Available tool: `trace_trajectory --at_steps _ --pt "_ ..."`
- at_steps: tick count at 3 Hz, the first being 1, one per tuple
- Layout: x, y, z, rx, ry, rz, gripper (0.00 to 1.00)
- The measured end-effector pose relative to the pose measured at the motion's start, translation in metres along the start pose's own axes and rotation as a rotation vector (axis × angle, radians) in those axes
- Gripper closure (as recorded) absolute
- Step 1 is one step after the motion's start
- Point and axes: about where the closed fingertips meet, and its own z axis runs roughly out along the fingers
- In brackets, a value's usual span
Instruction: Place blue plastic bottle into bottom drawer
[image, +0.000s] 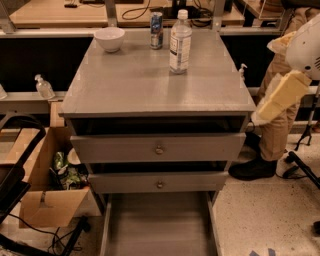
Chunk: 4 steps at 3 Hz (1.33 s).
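Note:
The blue plastic bottle (180, 42) is a tall clear bottle with a white cap and a white label. It stands upright near the middle of the grey cabinet top (150, 85). The bottom drawer (159, 225) is pulled out at the bottom of the view, and its flat grey floor is bare. My cream-coloured gripper (280, 95) hangs at the right of the cabinet. It is beside the cabinet's right edge, well away from the bottle and holding nothing I can see.
A slim blue-and-silver can (156, 30) and a white bowl (109, 38) stand at the back of the top. A small pump bottle (44, 86) sits on a ledge at left. An open cardboard box (45, 190) is on the floor at left. A person's legs (272, 135) stand at right.

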Motion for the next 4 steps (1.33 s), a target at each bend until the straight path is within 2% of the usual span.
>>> trace_trajectory --at_steps 1,2,3,4 --pt "-0.011 -0.040 0.025 0.056 -0.262 0.112 0.00" --pt "-0.031 -0.071 0.028 0.125 -0.478 0.244 0.00" --pt "-0.031 -0.086 0.027 0.178 -0.558 0.337 0.00" --pt "-0.031 -0.086 0.027 0.178 -0.558 0.337 0.00"
